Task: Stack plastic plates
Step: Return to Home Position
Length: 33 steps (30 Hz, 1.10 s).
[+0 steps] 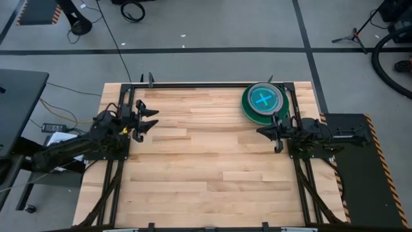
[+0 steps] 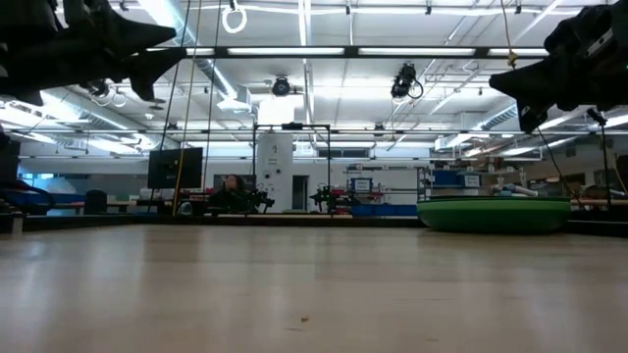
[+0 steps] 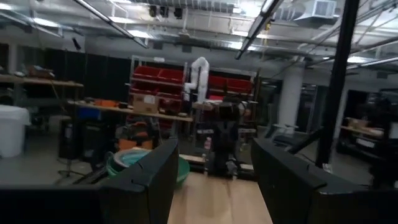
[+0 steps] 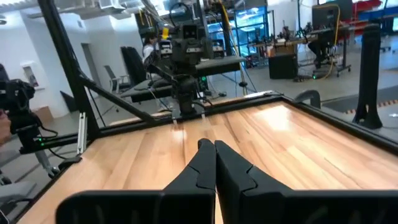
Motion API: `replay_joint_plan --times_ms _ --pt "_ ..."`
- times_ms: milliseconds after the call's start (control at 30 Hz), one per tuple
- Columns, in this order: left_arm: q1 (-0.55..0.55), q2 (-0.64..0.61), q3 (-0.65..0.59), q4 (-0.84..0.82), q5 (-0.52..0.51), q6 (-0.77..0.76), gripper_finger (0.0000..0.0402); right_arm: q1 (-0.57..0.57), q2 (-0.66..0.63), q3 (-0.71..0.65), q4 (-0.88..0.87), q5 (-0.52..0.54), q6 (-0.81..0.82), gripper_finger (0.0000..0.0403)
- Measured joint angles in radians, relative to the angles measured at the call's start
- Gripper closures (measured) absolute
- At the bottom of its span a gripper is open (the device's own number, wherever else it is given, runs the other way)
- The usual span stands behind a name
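Plate stack: the plastic plates (image 1: 264, 101) sit in one pile at the table's far right corner, a translucent blue plate (image 1: 264, 100) on top and a dark green rim (image 1: 246, 106) ringing the pile (the plates in between cannot be told apart from above).
Stack from table height: a low green mound (image 2: 494, 214) on the wood.
Left gripper (image 1: 153, 118): raised over the table's left edge, well apart from the pile, fingers (image 3: 149, 180) about half open with nothing between them.
Right gripper (image 1: 261, 131): just beside the pile on its near side, raised, not touching it, fingers (image 4: 205, 163) pressed together on nothing.
Table (image 1: 193, 167): light wooden planks in a dark frame.
Background: a person (image 2: 233, 193) seated far behind the table.
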Motion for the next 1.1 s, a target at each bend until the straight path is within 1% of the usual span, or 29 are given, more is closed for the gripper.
replay_joint_plan --times_ms 100,167,233,367,500,567,700,800,900,967,1033,1100 --pt "0.053 0.000 0.001 -0.005 0.082 -0.045 0.0194 0.000 0.001 0.000 0.013 -0.001 -0.014 0.0397" --pt "0.082 0.000 0.001 -0.028 0.118 -0.062 0.0194 0.000 0.000 0.000 0.014 0.002 -0.014 0.0393" --pt "0.104 0.000 0.001 -0.042 0.129 -0.055 0.0194 0.000 0.001 0.000 -0.011 0.003 -0.013 0.0388" --pt "0.157 0.000 0.001 -0.066 0.121 0.009 0.0194 0.000 0.014 0.000 -0.022 0.010 0.035 0.0381" --pt "0.207 0.000 0.001 -0.073 0.117 0.009 0.0194 0.000 0.019 0.000 -0.022 0.009 0.009 0.0380" --pt "0.223 -0.002 0.001 -0.093 0.148 0.010 0.0194 0.000 0.019 0.000 -0.022 0.009 0.014 0.0379" --pt "0.227 -0.002 0.001 -0.135 0.245 0.006 0.0194 0.000 0.019 0.000 -0.022 0.009 0.015 0.0379" --pt "0.234 -0.002 0.001 -0.128 0.251 0.011 0.0197 0.000 0.019 0.000 -0.022 0.009 0.014 0.0379" --pt "0.271 -0.011 0.001 -0.065 0.253 0.007 0.0214 0.000 0.019 0.000 -0.022 0.008 0.019 0.0379" --pt "0.312 -0.024 0.002 -0.058 0.261 -0.013 0.0230 0.000 0.019 0.000 -0.022 0.008 0.019 0.0379" --pt "0.353 -0.039 0.002 -0.074 0.308 -0.040 0.0249 0.000 0.019 0.000 -0.022 0.008 0.018 0.0379" --pt "0.395 -0.053 0.002 -0.084 0.388 -0.073 0.0270 0.000 0.019 0.000 -0.022 0.007 0.018 0.0378"
